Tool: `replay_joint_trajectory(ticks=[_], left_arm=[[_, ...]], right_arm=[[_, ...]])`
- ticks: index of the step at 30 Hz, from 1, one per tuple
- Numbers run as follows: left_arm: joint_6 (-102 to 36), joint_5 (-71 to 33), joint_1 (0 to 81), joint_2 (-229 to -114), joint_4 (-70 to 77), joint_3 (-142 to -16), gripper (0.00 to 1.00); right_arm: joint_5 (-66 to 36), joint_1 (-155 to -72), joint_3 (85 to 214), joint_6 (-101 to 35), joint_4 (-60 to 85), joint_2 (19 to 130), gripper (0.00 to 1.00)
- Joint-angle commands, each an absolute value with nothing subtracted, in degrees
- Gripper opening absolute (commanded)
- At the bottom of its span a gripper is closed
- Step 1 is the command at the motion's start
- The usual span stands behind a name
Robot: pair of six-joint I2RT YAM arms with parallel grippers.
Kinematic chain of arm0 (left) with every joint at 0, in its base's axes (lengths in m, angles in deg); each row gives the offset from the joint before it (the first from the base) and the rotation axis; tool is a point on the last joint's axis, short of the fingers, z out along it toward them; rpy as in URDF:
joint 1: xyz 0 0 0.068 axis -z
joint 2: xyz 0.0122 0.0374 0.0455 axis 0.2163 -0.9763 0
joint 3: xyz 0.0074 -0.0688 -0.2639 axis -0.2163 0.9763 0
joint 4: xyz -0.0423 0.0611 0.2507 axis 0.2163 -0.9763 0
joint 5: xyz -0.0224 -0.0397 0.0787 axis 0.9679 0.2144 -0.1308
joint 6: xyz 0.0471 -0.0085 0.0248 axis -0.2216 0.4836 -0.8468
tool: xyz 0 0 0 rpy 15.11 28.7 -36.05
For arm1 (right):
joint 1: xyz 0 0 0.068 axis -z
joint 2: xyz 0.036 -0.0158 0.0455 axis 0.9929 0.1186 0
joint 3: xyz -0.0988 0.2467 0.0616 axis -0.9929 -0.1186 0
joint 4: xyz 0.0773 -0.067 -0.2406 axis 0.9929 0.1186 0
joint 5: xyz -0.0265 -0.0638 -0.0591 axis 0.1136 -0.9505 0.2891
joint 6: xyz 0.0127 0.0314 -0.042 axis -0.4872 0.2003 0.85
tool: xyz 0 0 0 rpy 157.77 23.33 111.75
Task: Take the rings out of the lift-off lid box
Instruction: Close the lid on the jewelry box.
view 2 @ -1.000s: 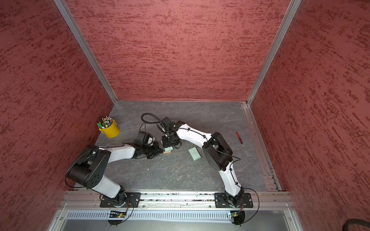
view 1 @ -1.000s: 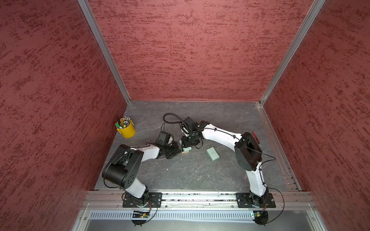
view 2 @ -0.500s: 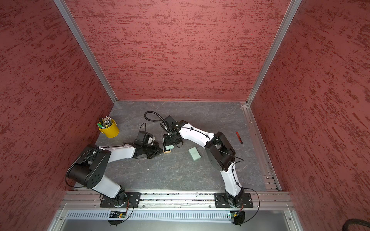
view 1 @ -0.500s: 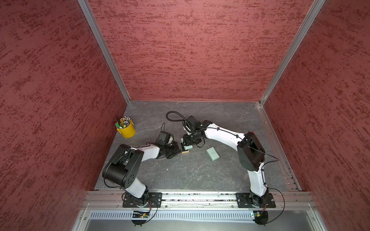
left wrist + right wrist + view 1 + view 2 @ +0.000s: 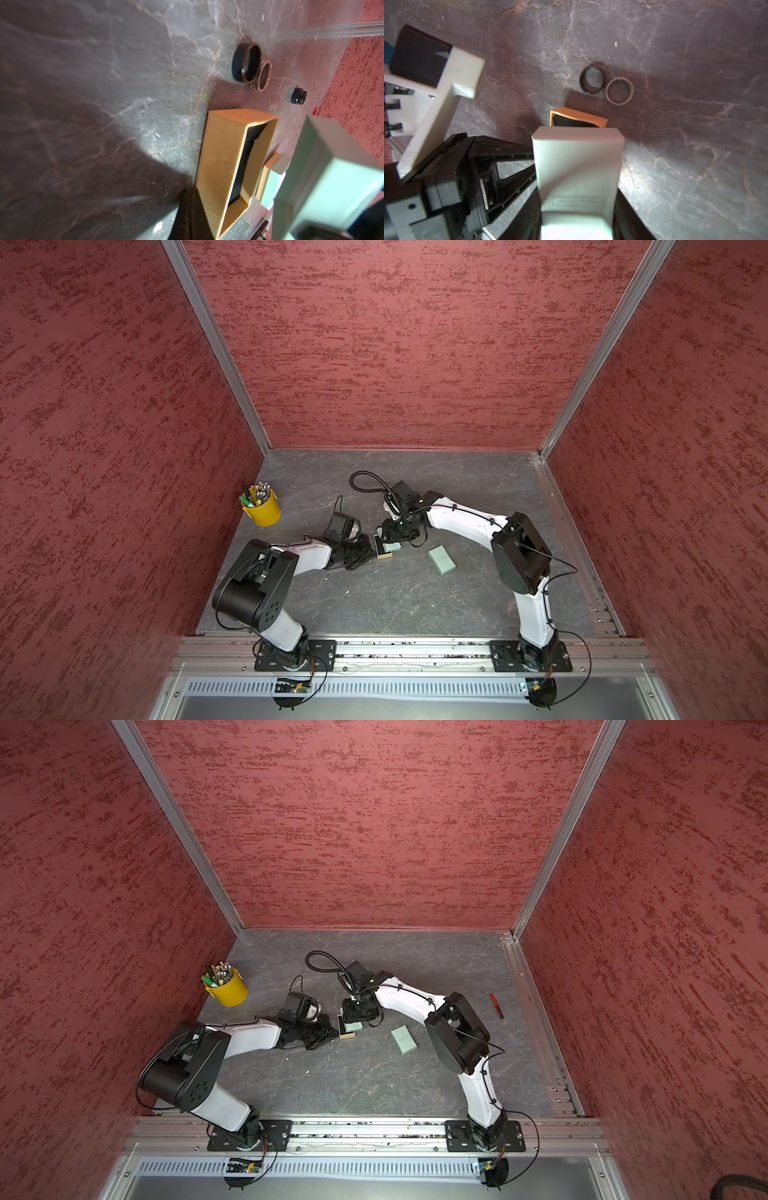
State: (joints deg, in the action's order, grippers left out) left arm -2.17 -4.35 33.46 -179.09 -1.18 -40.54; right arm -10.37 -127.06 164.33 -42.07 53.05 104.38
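My right gripper [image 5: 390, 536] half open, clamping mint-green cardboard lid [image 5: 577, 162] clear of open tan cardboard box base [image 5: 224, 155]. My left gripper [image 5: 372, 552] fully closed, tip at base corner. On grey table [image 5: 695, 62] beside base: wide black ring [image 5: 582, 82], grey ring [image 5: 608, 91], small black ring [image 5: 299, 97].

Enclosure has three walls in rough red-brown plaster with darker horizontal streaks: back wall [image 5: 395, 344], left wall [image 5: 83, 448], right wall [image 5: 685, 489]. The back wall reads palest toward its top.

Bare aluminium runs up both rear corners: left corner post [image 5: 216, 348], right corner post [image 5: 598, 348].

The floor slab [image 5: 395, 597] is dark grey with pale marble-like veins, matte in both top views. An aluminium side track [image 5: 559, 506] borders its right edge, and a front rail [image 5: 415, 649] closes the near edge. A slotted vent strip [image 5: 395, 686] lies just below that.

In the wrist views the light falls hard on the slab. A bright patch [image 5: 631, 172] sits beside deep, sharp-edged shadow.
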Motion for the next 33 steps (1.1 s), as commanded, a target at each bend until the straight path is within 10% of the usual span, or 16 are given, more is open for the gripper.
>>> replay_joint_trajectory(ticks=[1,33], left_arm=[[-3.2,-5.0,33.8,-180.0,-1.3,-41.1,0.0],[-3.0,-4.4,33.8,-180.7,0.1,-41.3,0.0]], right_arm=[[-9.0,-127.0,163.5,-42.8,51.0,104.7,0.49],[-6.8,-127.0,162.5,-43.2,49.1,106.7,0.49]])
